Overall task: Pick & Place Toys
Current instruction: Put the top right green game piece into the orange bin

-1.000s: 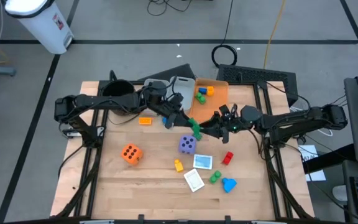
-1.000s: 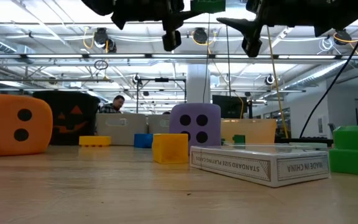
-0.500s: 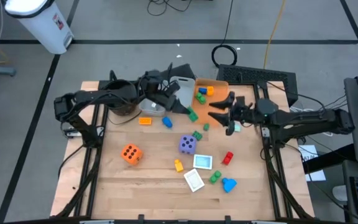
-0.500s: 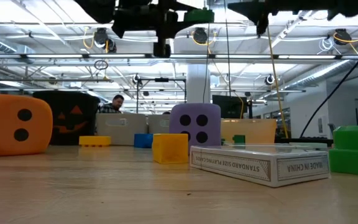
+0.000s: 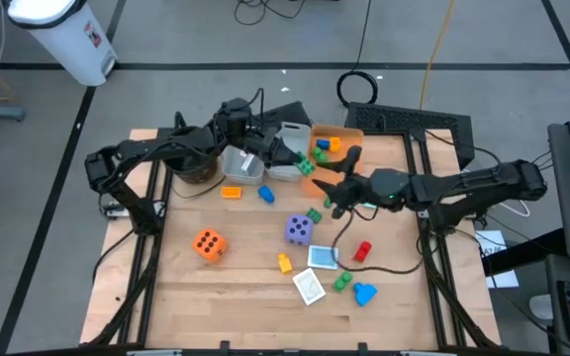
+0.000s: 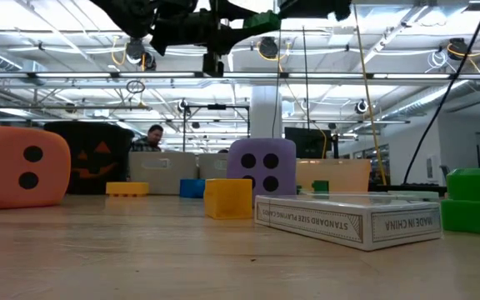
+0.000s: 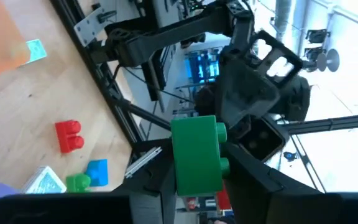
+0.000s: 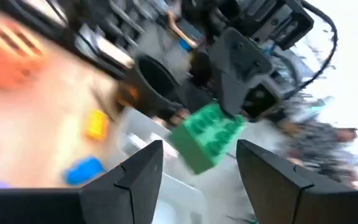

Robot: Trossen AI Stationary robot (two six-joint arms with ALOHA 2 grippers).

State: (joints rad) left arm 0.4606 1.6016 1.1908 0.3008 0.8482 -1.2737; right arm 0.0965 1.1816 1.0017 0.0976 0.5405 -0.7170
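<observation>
The left gripper (image 5: pixel 300 164) hangs over the near edge of the orange bin (image 5: pixel 349 138), its fingers clamped on a green block (image 7: pixel 196 154) whose long side runs along the fingers, studs turned sideways. Facing it, just on the table-centre side of that bin, the right gripper (image 5: pixel 331 195) hovers with its fingers (image 8: pixel 138 171) spread apart and nothing between them. A grey bin (image 5: pixel 287 138) sits touching the orange bin, and a black pot (image 5: pixel 188 148) stands farther along the same back edge. Out from the orange bin toward the front lie a purple die (image 5: pixel 298 230), an orange die (image 5: pixel 208 244), a yellow block (image 5: pixel 284 262), a red block (image 5: pixel 361 250) and a blue block (image 5: pixel 364 293). A white card box (image 6: pixel 346 221) lies flat near the front, its side reading "STANDARD SIZE PLAYING CARDS" and "MADE IN CHINA".
</observation>
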